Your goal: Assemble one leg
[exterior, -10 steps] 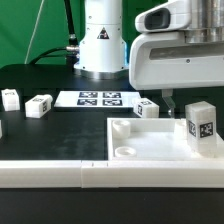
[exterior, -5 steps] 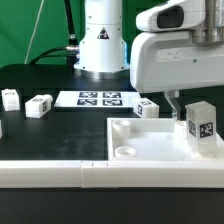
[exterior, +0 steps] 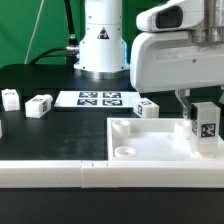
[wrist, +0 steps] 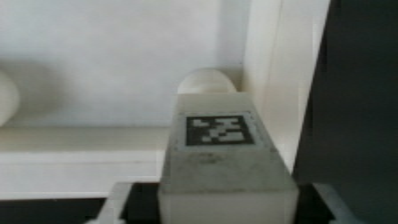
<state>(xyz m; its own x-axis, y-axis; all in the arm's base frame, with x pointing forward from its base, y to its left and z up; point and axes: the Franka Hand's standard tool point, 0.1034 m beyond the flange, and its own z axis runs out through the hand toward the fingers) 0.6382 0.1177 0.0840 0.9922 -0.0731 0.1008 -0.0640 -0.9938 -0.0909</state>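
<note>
A leg [exterior: 204,122], a small white block with a square marker tag, stands upright at the right front corner of the large white panel [exterior: 150,150]. My gripper [exterior: 201,106] is down over it, one finger on each side of its upper part. In the wrist view the leg [wrist: 222,150] fills the space between the jaws of my gripper [wrist: 222,205]. The jaws are closed on it and grip it. The socket under the leg is hidden.
Four more legs lie on the black table: three at the exterior view's left [exterior: 10,98] [exterior: 39,105] and one behind the panel [exterior: 147,108]. The marker board [exterior: 100,98] lies at the back. A long white bar [exterior: 50,172] runs along the front.
My gripper has stayed in place over the standing leg and closed its fingers on it. The leg has moved slightly to the right.
</note>
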